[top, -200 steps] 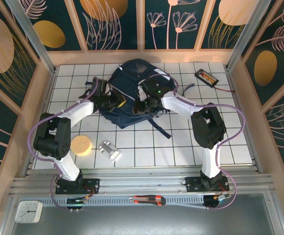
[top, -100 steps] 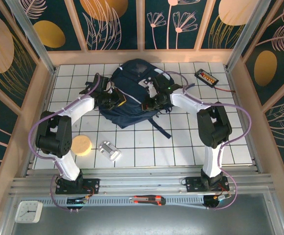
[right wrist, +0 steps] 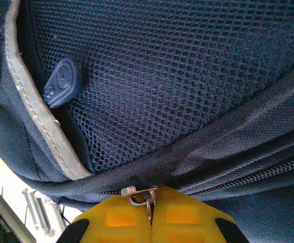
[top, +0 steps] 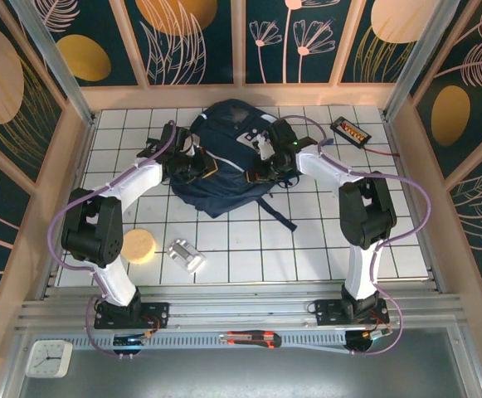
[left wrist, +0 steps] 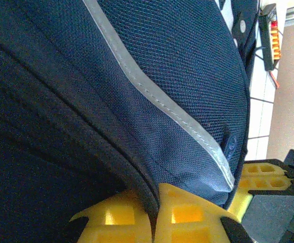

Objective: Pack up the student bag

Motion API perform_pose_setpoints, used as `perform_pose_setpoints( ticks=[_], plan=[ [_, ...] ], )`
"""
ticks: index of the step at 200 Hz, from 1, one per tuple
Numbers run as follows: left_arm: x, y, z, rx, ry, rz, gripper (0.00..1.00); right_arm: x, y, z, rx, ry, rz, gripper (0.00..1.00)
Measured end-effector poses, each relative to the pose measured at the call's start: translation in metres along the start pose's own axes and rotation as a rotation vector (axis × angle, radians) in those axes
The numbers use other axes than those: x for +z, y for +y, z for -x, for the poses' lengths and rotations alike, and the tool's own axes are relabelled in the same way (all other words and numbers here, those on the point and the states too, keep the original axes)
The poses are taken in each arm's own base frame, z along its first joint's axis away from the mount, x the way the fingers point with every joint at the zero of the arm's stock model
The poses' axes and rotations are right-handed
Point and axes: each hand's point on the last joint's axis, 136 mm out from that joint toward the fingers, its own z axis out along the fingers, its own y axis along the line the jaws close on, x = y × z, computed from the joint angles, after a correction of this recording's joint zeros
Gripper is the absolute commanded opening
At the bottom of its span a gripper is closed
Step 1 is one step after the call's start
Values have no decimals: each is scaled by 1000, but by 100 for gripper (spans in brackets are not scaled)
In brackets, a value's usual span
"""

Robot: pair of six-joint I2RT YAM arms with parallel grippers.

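So the student bag (top: pixel 224 178) sits far-centre on the counter (top: pixel 323 240). The left gripper (left wrist: pixel 154 215) has its fingers pinched tight on a bag seam. The right gripper (right wrist: pixel 150 215) is closed too, on what looks like the zipper pull (right wrist: pixel 136 194).

Bare tiles near-right of the student bag (top: pixel 224 166); near-left, yellow disc (top: pixel 138 245) and perhaps a metal clip (top: pixel 186 255).

text: we read none | clock (top: pixel 49 358) below the counter: dial marks too small for us | zip tab (right wrist: pixel 60 81) on bag (right wrist: pixel 187 76): embossed mark, unreadable to us | black box (top: pixel 350 130): orange row, blurred, no digits we can tell
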Motion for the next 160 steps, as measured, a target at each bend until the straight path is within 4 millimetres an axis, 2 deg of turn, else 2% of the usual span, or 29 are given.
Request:
perform_pose_setpoints(
  ticks=[50, 83, 127, 160],
  plan=[
    [7, -1, -8, -95, 3, -85, 0, -4, -10, 2, 7, 3, -42, 0],
    [0, -11, -12, -167, -30, -149, 0, -7, -13, 4, 15, 1, -50, 0],
    [6, -22, -36, -269, -45, -206, 0, -16, -27, 6, 51, 2, -73, 0],
    [12, -33, -45, -317, -62, -239, 0, -23, -36, 11, 74, -7, -86, 0]
  ],
)
